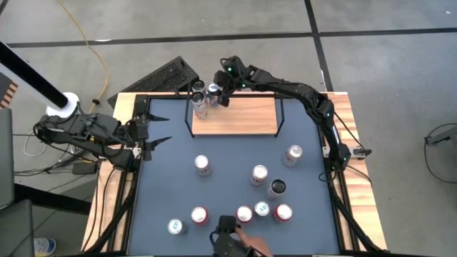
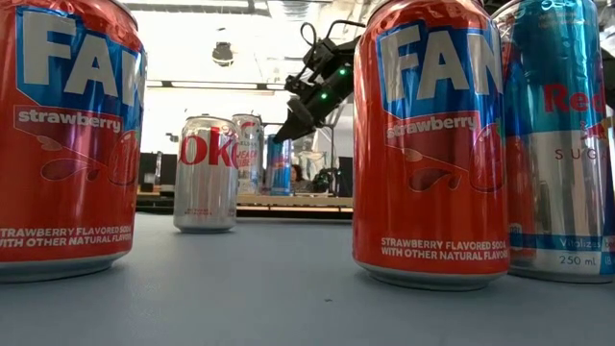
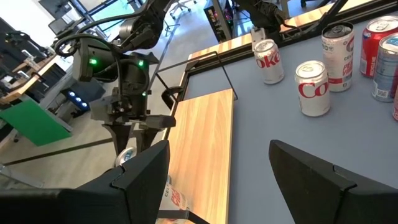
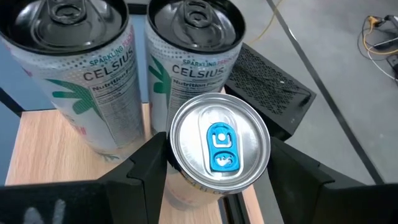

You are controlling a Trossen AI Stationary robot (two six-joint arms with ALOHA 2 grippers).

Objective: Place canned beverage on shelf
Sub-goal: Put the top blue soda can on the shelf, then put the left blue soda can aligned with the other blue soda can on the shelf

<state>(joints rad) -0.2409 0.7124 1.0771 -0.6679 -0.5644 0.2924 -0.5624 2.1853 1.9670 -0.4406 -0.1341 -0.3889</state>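
The shelf [image 1: 239, 114], a light-wood board with black rod uprights, stands at the table's far side. Two Celsius cans [image 4: 81, 74] [image 4: 193, 62] stand on its far left corner. My right gripper [image 1: 218, 93] is over that corner, shut on a can with a silver top and blue tab [image 4: 219, 146], right beside the Celsius cans. It also shows in the low view [image 2: 293, 120] and the left wrist view [image 3: 132, 140]. My left gripper [image 1: 161, 129] is open and empty at the table's left edge. My right gripper pinches the silver-topped can between its two fingers [image 4: 146, 165], one on each side of the can's upper wall [image 4: 186, 183], just under the rim. The fingers come at a slant from above. The can is upright; whether its base rests on the board is hidden.
Several cans stand on the blue table top, among them Coke cans [image 1: 202, 165] [image 1: 258, 174], a silver can [image 1: 292, 154] and red Fanta cans [image 2: 432, 144]. A person's hand [image 1: 251, 241] holds a dark object at the near edge. The right part of the board is bare [image 1: 250, 118].
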